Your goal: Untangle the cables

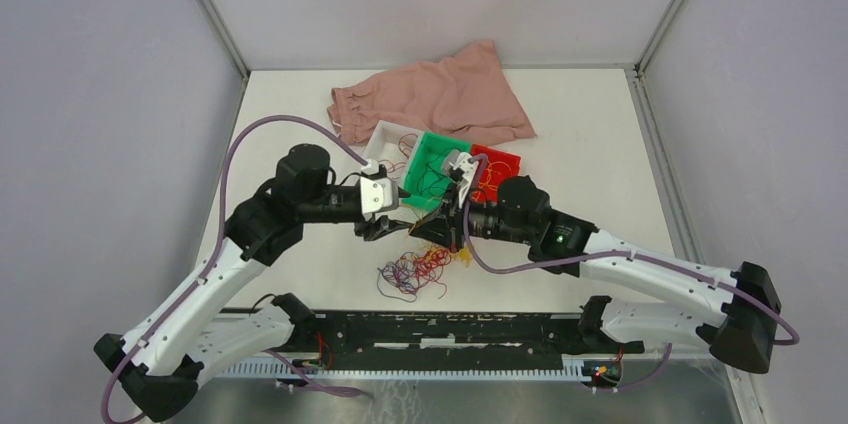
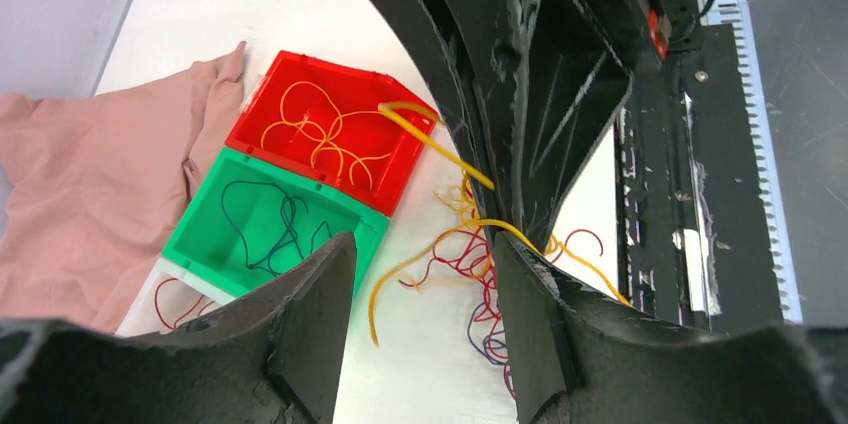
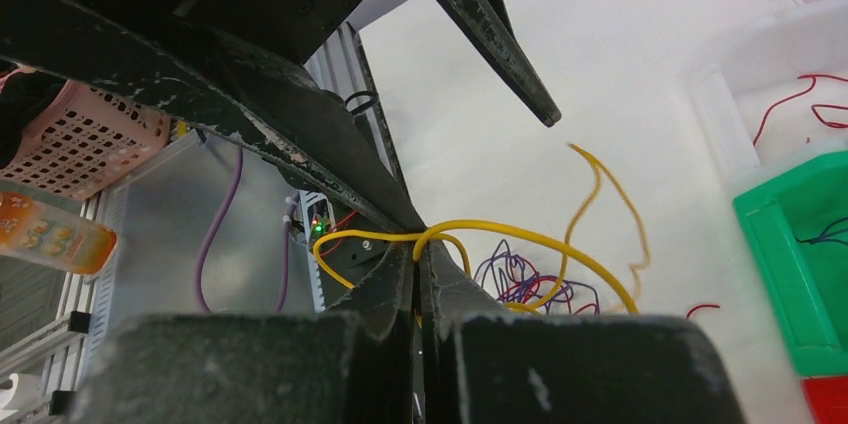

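The cables [image 1: 414,272] lie as a small red, yellow and purple clump on the white table, below both grippers. My right gripper [image 3: 418,249] is shut on a yellow cable [image 3: 545,241], pinched at its fingertips and lifted above the clump [image 3: 520,282]. My left gripper [image 2: 422,244] is open, tip to tip with the right gripper [image 1: 428,232]. The yellow cable's loose end [image 2: 385,289] shows between the left fingers; one left finger [image 2: 560,324] lies against the cable near the right gripper's tips. In the top view the left gripper [image 1: 385,228] is just left of the right one.
Three bins stand side by side behind the grippers: a white one [image 1: 388,130] with red strands, a green one [image 1: 428,147] with dark blue strands and a red one [image 1: 503,157] with yellow strands. A pink cloth [image 1: 440,96] lies behind them. A black rail [image 1: 450,329] runs along the near edge.
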